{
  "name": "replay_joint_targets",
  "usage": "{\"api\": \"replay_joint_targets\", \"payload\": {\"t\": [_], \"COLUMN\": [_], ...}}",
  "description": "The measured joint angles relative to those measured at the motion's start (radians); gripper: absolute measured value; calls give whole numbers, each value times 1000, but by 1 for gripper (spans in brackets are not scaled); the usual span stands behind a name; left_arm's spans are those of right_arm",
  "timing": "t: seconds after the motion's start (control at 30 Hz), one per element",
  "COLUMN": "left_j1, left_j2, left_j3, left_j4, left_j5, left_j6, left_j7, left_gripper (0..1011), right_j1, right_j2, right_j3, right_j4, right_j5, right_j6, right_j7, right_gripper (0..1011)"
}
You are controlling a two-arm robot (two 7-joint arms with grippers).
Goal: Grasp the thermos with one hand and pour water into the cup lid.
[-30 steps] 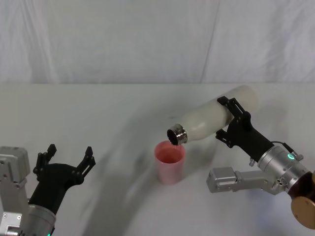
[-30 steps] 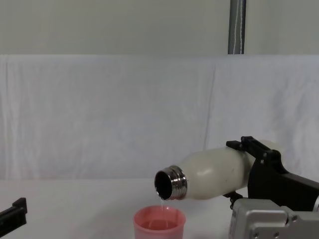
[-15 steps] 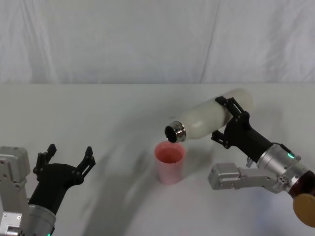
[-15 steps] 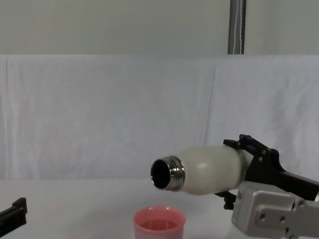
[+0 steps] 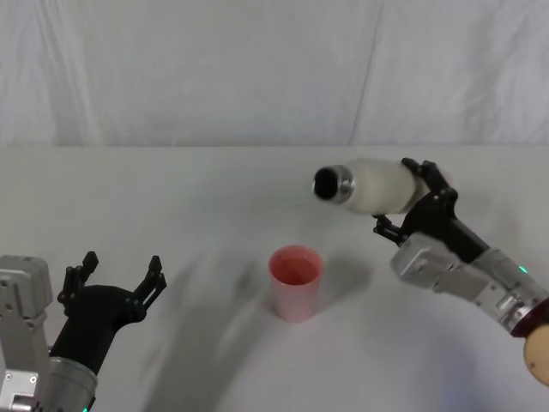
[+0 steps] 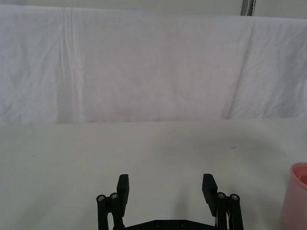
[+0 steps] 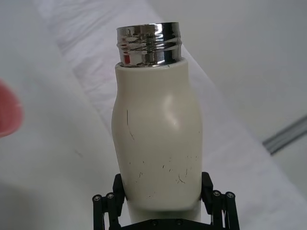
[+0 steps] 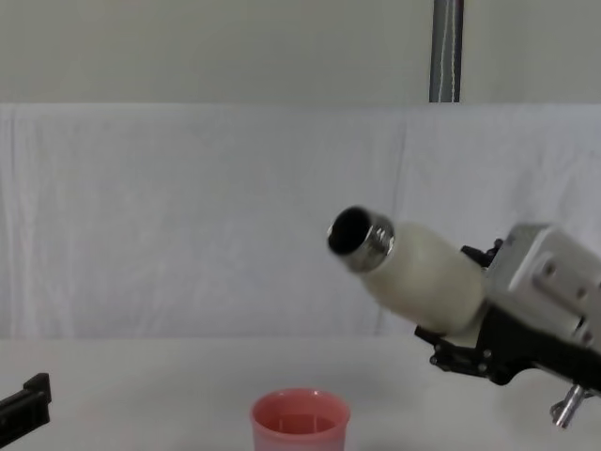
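1. Right gripper [image 5: 410,196] clamps the thermos [image 5: 371,185] by its lower body, jaws closed on it; neck raised, mouth up-left, above and right of the cup [image 5: 296,282] lid.
2. Cup lid stands mid-counter [image 5: 171,197] with liquid inside.
3. Step: likely pour finished. Next calls for righting the thermos, then setting it down.
4. Left gripper [image 5: 116,276] parked near-left, jaws wide.

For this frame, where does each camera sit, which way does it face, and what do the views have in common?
Head: high, looking down at the white table; both arms show, the open left gripper parked near-left.
Chest: low, looking across; the right gripper holds the tall cream-white steel-necked thermos tilted neck-up.
Left wrist: behind the left gripper's open fingers.
Right wrist: along the thermos toward its neck.
Shared: the small round pink cup lid, seen in all four.
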Motion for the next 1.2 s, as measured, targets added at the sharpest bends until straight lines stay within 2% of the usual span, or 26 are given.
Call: {"api": "replay_joint_targets", "payload": {"t": [0.03, 0.1, 0.13, 0.33, 0.43, 0.57, 0.67, 0.9, 0.93, 1.0, 1.2], "left_j1": [0, 0, 0, 0, 0, 0, 0, 0, 0, 0, 0], "left_j2": [0, 0, 0, 0, 0, 0, 0, 0, 0, 0, 0], "left_j3": [0, 0, 0, 0, 0, 0, 0, 0, 0, 0, 0], "left_j4": [0, 0, 0, 0, 0, 0, 0, 0, 0, 0, 0], "left_j5": [0, 0, 0, 0, 0, 0, 0, 0, 0, 0, 0], "left_j6": [0, 0, 0, 0, 0, 0, 0, 0, 0, 0, 0], "left_j7": [0, 0, 0, 0, 0, 0, 0, 0, 0, 0, 0], "left_gripper": [1001, 1001, 1001, 1001, 1001, 1001, 1001, 1001, 1001, 1001, 1001], "right_j1": [-6, -13, -18, -37, -48, -54, -64, -79, -79, -85, -92], "right_j2": [-8, -18, -30, -69, -100, -122, -150, -189, -189, -202, -213], "right_j3": [16, 36, 55, 120, 168, 201, 242, 296, 296, 315, 334], "right_j4": [-3, -6, -9, -16, -21, -23, -28, -38, -38, -43, -51], "right_j5": [35, 72, 112, 239, 330, 393, 479, 607, 607, 654, 720], "right_j6": [5, 10, 16, 42, 66, 87, 120, 178, 178, 203, 248], "right_j7": [16, 32, 47, 100, 139, 165, 196, 232, 232, 242, 256], "right_gripper": [964, 964, 964, 964, 964, 964, 964, 964, 964, 964, 964]}}
